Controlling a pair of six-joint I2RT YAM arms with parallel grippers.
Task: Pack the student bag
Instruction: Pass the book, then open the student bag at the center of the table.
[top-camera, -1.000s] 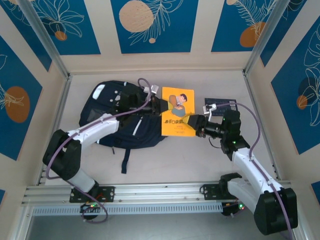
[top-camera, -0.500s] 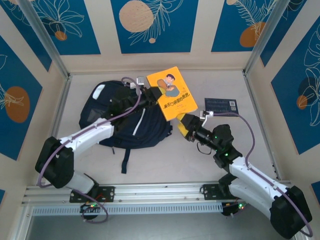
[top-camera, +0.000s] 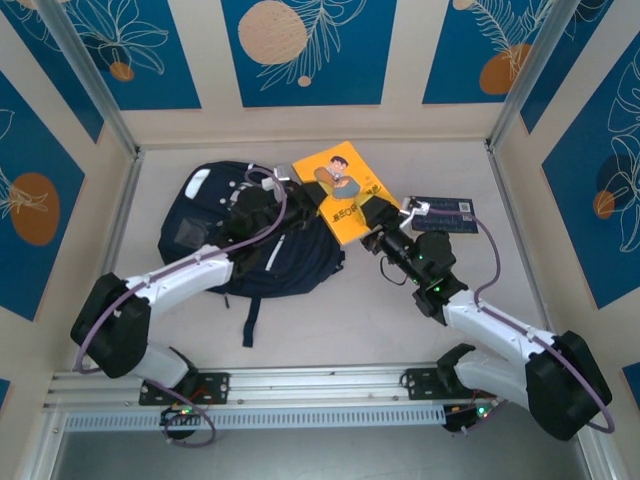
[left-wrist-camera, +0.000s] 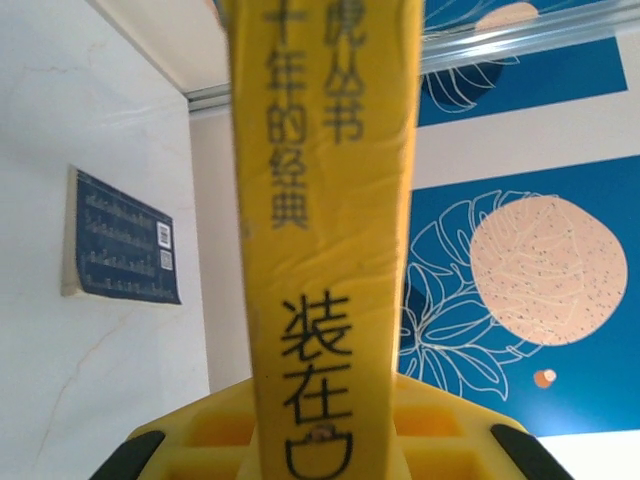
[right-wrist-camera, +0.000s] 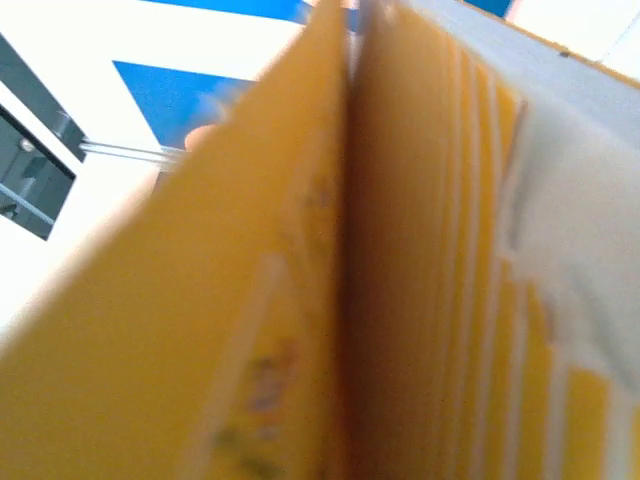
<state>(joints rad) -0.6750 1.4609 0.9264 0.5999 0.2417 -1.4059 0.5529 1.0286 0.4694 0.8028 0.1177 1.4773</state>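
Your left claw (top-camera: 306, 196) is clamped narrow on the spine of the yellow book (top-camera: 345, 190), holding it off the bench (top-camera: 330, 320) beside the backpack (top-camera: 205, 210). The backpack lies flat at left centre. Your right claw (top-camera: 378, 222) meets the book's lower right corner, but whether it grips cannot be told. A navy booklet (top-camera: 443, 213) lies just beyond.
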